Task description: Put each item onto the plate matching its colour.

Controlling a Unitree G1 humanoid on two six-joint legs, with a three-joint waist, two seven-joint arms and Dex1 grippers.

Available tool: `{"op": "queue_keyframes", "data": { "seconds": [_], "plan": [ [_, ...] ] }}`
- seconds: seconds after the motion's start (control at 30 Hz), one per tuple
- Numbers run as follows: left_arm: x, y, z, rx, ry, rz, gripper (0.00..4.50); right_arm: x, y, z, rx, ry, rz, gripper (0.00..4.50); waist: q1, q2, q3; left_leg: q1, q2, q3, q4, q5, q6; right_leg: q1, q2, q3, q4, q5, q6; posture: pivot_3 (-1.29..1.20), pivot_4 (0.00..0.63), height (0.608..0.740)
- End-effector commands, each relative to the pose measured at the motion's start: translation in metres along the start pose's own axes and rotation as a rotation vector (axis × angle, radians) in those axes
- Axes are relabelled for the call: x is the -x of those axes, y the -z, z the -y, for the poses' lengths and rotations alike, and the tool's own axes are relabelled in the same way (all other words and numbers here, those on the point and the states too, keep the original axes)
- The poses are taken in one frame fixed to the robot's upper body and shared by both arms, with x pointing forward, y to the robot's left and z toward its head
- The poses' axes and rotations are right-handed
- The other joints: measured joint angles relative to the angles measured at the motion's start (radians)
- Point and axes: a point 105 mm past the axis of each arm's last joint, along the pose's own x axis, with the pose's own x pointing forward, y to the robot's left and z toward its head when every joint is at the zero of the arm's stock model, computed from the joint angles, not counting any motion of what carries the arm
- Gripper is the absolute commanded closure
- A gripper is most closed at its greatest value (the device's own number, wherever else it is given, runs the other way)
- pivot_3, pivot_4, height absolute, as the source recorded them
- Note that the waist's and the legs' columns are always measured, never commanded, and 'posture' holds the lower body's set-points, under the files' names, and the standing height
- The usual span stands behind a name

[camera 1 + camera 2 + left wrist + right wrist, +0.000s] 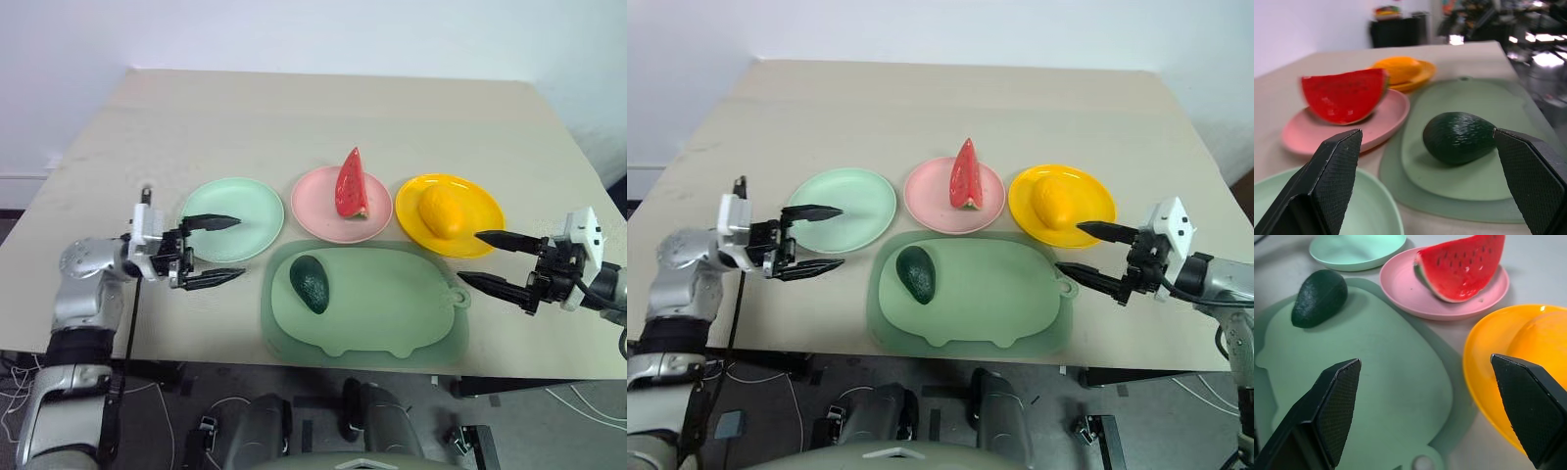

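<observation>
Three plates in a row: one green plate [232, 217], one pink plate [315, 206], one yellow plate [480, 211]. Three toy fruits: one avocado [310, 283], one watermelon wedge [351, 183], one mango [440, 211]. One pig-shaped mat [392, 304], one table [294, 117], two grippers: left gripper [217, 251], right gripper [478, 259].

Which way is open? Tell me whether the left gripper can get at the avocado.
Probably yes: the left gripper is open, pointing toward the avocado, which lies alone on the pig-shaped mat with nothing between.

Pale beige desk [294, 117] against a plain white wall [294, 29]. Dark grey floor [529, 431] below, strewn with cables [578, 406]. Across the room, a black cabinet [1396, 32] and bright glare beside it.
</observation>
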Motion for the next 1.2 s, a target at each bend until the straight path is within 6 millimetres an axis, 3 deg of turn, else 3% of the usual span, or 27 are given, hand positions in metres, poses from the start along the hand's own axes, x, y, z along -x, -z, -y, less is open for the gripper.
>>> {"op": "queue_keyframes", "data": {
  "seconds": [0.03,0.33,0.4,0.67,1.2],
  "plan": [
    [-0.022,0.001,-0.006,-0.039,0.118,-0.040,0.00,-0.001,-0.010,-0.003,0.024,0.009,0.040,0.03,-0.002,0.000,0.000,0.000,0.000,0.000,0.000,0.000,0.000,0.000,0.000,0.000,0.000,0.000,0.000,0.00,0.150,0.736],
    [-0.063,-0.001,-0.017,-0.115,0.293,-0.088,0.00,0.007,0.004,-0.017,0.007,0.022,0.005,0.03,-0.004,0.000,0.000,0.001,0.000,0.000,0.000,0.000,0.001,0.000,0.000,0.000,0.000,0.000,0.000,0.00,0.150,0.736],
    [-0.071,-0.001,-0.016,-0.114,0.340,-0.099,0.00,0.007,0.008,-0.029,0.013,-0.009,-0.003,0.03,-0.003,-0.001,0.000,0.000,0.000,0.000,0.000,0.000,0.001,0.000,0.000,0.000,0.000,0.000,0.000,0.00,0.150,0.736],
    [-0.077,0.005,-0.005,-0.119,0.462,-0.165,0.00,0.004,0.017,-0.050,0.101,-0.062,-0.008,0.03,-0.003,-0.001,0.000,0.000,0.000,-0.002,0.001,-0.001,0.001,0.001,0.000,0.000,0.000,0.000,0.000,0.00,0.150,0.736],
    [-0.105,0.016,0.000,-0.183,0.546,-0.179,0.00,0.006,0.017,-0.052,0.085,-0.003,-0.011,0.03,-0.002,-0.002,0.001,-0.001,-0.001,-0.002,0.002,-0.001,0.002,0.001,0.000,0.000,0.000,0.000,0.000,0.00,0.150,0.736]
  ]
}}
